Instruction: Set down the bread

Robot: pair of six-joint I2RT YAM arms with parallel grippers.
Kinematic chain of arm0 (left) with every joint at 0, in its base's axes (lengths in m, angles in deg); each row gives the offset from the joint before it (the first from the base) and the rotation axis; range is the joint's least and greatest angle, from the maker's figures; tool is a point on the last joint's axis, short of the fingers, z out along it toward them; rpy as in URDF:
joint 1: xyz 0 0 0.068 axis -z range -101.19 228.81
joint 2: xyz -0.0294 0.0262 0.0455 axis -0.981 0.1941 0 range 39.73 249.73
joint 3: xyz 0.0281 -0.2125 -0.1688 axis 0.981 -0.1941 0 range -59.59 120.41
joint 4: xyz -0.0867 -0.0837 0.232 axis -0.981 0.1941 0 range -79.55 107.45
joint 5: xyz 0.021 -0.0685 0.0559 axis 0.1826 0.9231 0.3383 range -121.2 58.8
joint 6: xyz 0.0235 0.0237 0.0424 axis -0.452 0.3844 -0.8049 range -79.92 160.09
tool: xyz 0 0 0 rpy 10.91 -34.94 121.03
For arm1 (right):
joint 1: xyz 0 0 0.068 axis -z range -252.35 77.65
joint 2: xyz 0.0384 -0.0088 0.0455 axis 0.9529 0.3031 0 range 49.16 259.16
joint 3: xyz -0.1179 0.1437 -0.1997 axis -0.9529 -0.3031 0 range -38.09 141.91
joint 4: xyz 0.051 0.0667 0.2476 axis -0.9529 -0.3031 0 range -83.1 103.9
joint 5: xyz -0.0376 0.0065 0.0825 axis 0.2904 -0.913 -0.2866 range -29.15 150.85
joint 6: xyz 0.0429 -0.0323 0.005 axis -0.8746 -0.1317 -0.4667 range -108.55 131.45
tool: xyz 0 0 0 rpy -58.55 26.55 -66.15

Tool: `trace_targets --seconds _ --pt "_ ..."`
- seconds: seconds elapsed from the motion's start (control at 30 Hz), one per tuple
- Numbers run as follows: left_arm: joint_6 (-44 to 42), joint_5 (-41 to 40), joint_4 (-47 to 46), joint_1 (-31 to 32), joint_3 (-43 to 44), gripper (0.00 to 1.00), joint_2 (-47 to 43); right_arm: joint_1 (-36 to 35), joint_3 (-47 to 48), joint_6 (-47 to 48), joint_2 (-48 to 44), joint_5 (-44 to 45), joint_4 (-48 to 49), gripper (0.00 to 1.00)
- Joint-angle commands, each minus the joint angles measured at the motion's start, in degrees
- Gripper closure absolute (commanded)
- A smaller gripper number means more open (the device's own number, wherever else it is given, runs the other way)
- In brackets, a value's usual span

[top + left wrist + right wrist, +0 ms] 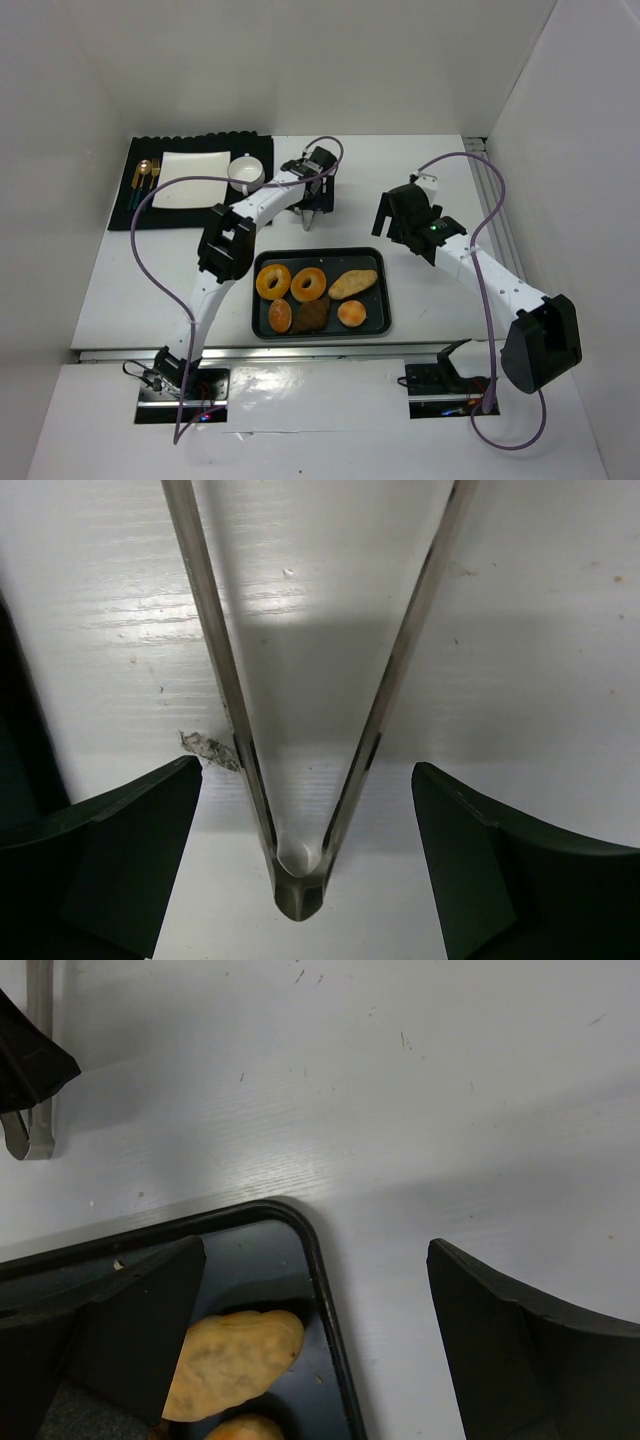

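**Left jaws spread over tongs; bread on tray**

The left gripper [305,820] stands wide apart, a finger on either side of the metal tongs [298,885], just beyond the black tray [320,336]. The right gripper [315,1335], also apart, hangs over the tray's far right corner. The bread [353,284] lies in the tray.
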Motion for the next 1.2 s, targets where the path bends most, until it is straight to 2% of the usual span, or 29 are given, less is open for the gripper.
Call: trace_targets --seconds 0.0,0.27,0.37,0.47,0.63,0.77,0.9,1.03,1.17 --pt "0.18 -1.84 -0.39 -0.13 0.99 0.00 1.07 0.05 0.81 0.11 -0.87 0.86 0.63 0.01" --pt "-1.75 -0.61 -1.01 -1.89 9.59 0.00 6.95 0.05 1.87 0.11 -0.35 0.33 0.63 0.01" --pt "-1.75 0.09 -1.01 -3.11 11.35 0.03 7.48 0.05 1.87 0.11 -0.35 0.33 0.63 0.01" --pt "-2.54 -3.24 -2.15 -3.12 11.88 0.05 8.01 0.05 1.87 0.11 -0.35 0.33 0.63 0.01" --pt "-3.60 -2.72 -2.16 -3.12 15.58 0.07 10.21 0.05 1.34 0.11 -0.35 0.33 0.63 0.01" --pt "-3.60 -2.19 -2.16 -3.12 13.03 0.18 9.59 0.05 1.34 0.11 -0.35 0.33 0.63 0.01" --pt "-3.60 -1.05 -3.91 -3.12 10.57 0.40 4.78 0.05 1.34 0.11 -0.35 0.33 0.63 0.01" --pt "-5.09 -0.52 -4.97 -3.12 8.72 0.56 -1.46 0.05 1.34 0.11 -0.35 0.33 0.63 0.01" --pt "-6.50 0.00 -5.50 -3.12 7.15 0.60 -8.23 0.05 1.34 0.11 -0.87 0.33 0.63 0.01"
